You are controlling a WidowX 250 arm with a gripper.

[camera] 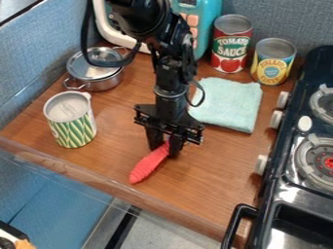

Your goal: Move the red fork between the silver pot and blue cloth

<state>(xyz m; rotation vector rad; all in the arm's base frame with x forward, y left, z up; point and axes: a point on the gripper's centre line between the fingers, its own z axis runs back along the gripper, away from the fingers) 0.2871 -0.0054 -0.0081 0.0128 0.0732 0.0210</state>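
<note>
The black gripper is low over the middle of the wooden counter, shut on the red fork. The fork's ridged red end points toward the counter's front left edge, and its other end is hidden between and behind the fingers. Up and to the left stands the silver pot with its lid on. The light blue cloth lies flat to the right of the arm, up and right of the gripper. Part of the counter between pot and cloth is hidden behind the arm.
A green-and-white striped can stands left of the gripper, in front of the pot. A tomato sauce can and a pineapple can stand behind the cloth. A teal toy appliance is at the back, the black stove at right.
</note>
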